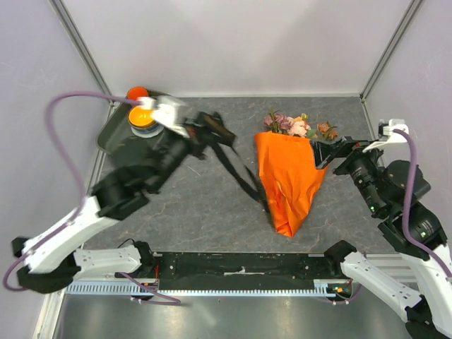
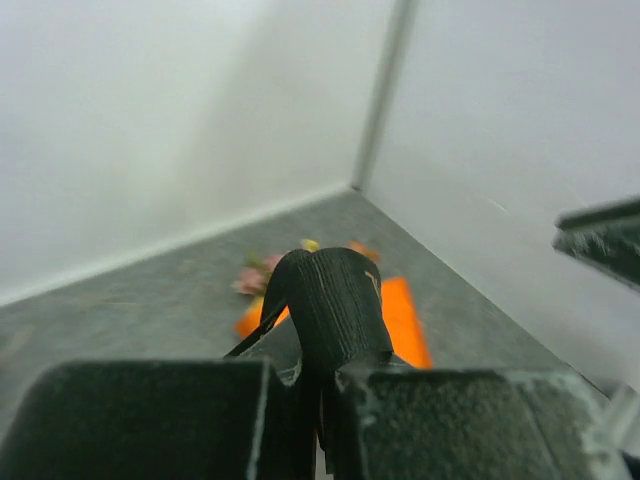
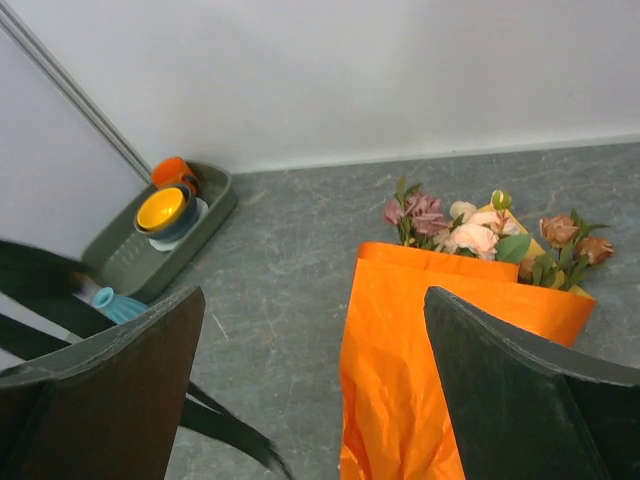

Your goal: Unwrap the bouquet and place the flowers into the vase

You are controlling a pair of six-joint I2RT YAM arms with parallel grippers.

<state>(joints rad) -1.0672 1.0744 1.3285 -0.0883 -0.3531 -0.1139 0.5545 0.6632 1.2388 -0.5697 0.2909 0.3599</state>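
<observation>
Bouquet (image 1: 288,180) lies on the gray table (image 1: 212,212), a bit right of the middle. Its pointy end faces the arms and its flowers (image 1: 296,126) face the back wall. Far on the left is a dark tray (image 3: 215,195) with an orange bowl (image 3: 162,208) and an orange cup (image 3: 172,170). The small blue vase (image 3: 115,303) stands just beside the tray. Next comes the left gripper (image 1: 203,131). Its jaws are squeezed tight on the black ribbon (image 1: 236,166), well away from the bouquet. The ribbon runs from there down to the left edge of the orange paper. The right gripper (image 1: 323,153) is just beside the paper's right edge, near the flowers. Its jaws stand wide apart and hold nothing.
</observation>
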